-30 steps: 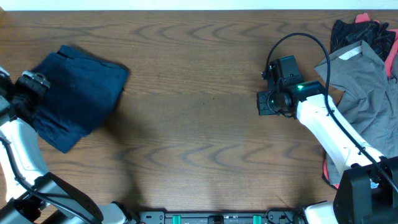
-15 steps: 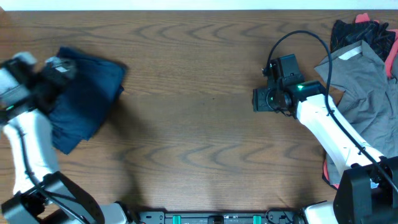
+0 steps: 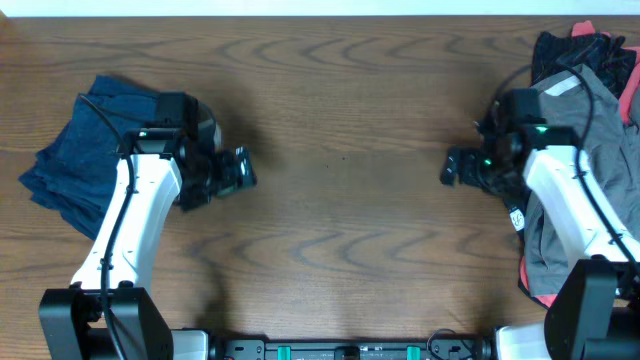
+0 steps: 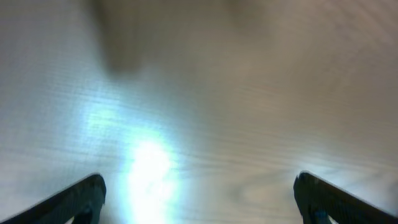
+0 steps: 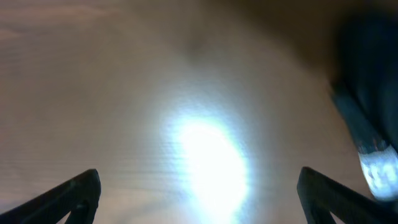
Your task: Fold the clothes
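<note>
Both of my arms hang over bare brown wood-grain worktop [image 3: 340, 235], and neither holds anything. My left fingers [image 3: 241, 172] are spread wide, with their tips at the two lower corners of the left wrist view and only wood between them. My right fingers [image 3: 452, 170] are spread just as wide over wood. A dark blurred shape at the right edge of the right wrist view is something I cannot identify. The dark navy denim-like garment [image 3: 70, 170] lies in a compact bundle at the far left edge, beside my left arm, and I judge that piece done. What remains is heaped at the far right: the grey collared shirt [image 3: 610, 120], which lies partly under my right arm, a strip of red-orange trim [image 3: 527, 276] low at that edge, and a crumpled black-and-red fabric item [image 3: 570, 50] behind it in the corner. The step in hand, as I read it, is fetching the grey shirt into the open middle. To do that well I should bring my right fingers down on the shirt's near edge and pinch only its own cloth, so the black-and-red piece stays behind. I would then draw it low across the wood and let my left fingers take the opposite side. The shirt should be spread flat before any fold.
</note>
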